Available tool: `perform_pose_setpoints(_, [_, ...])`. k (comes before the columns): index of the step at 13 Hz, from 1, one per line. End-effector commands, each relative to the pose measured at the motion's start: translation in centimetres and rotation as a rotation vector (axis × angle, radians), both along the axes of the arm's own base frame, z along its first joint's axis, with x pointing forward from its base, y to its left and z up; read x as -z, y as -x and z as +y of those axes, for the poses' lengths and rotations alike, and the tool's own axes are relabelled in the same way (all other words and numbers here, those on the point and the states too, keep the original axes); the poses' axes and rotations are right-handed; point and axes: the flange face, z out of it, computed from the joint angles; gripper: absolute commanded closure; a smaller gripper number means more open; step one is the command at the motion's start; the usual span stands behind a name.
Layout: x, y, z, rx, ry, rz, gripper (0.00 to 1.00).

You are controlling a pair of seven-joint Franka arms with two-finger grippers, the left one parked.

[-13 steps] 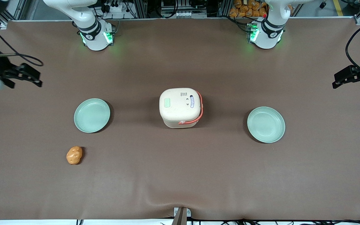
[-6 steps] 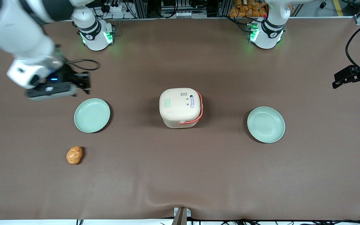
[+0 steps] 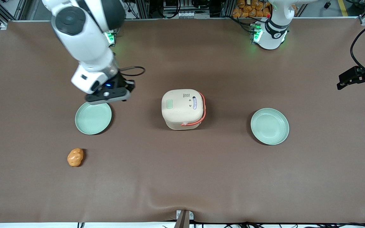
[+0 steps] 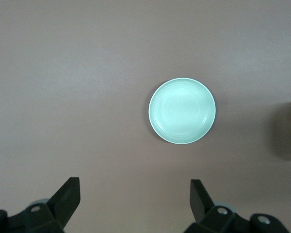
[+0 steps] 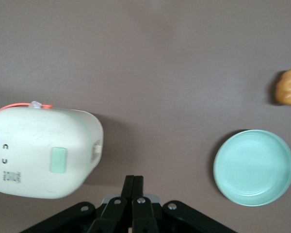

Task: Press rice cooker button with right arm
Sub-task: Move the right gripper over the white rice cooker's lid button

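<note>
The cream-white rice cooker [image 3: 182, 108] with a coral-orange handle stands mid-table, lid closed. Its small pale green button [image 3: 169, 104] is on the lid's top, on the side toward the working arm. The right arm [image 3: 86, 34] reaches out over the table. Its gripper [image 3: 128, 90] hangs above the table between the nearer pale green plate and the cooker, well short of the button. In the right wrist view the fingers [image 5: 134, 187] are pressed together, empty, with the cooker [image 5: 39, 153] and button [image 5: 58, 159] beside them.
A pale green plate [image 3: 93, 117] lies just under the gripper's body, also in the right wrist view [image 5: 253, 167]. An orange potato-like lump [image 3: 75, 157] lies nearer the camera. A second green plate [image 3: 269, 126] lies toward the parked arm's end.
The right arm has swung in from the table's edge toward the middle. Its gripper now hangs past the nearer plate, closer to the cooker. Nothing on the table has moved.
</note>
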Motion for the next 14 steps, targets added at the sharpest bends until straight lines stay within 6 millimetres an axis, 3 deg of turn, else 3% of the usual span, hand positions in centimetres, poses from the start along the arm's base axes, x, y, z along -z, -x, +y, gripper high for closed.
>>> perform_pose_setpoints(1, [2.9,0.5,4.6,0.055,0.002,-0.009,1.0])
perform_pose_setpoints(4, [6.5,1.8,8.6,0.006,0.012,0.002,1.0])
perform_pose_setpoints(7, [7.8,2.1,9.3,0.0,0.021,0.015,1.0])
perform_pose_setpoints(11, [11.2,2.8,12.0,0.024,0.017,0.008,1.0])
perform_pose_setpoints(14, [12.2,3.7,13.4,0.027,0.018,0.011,1.0])
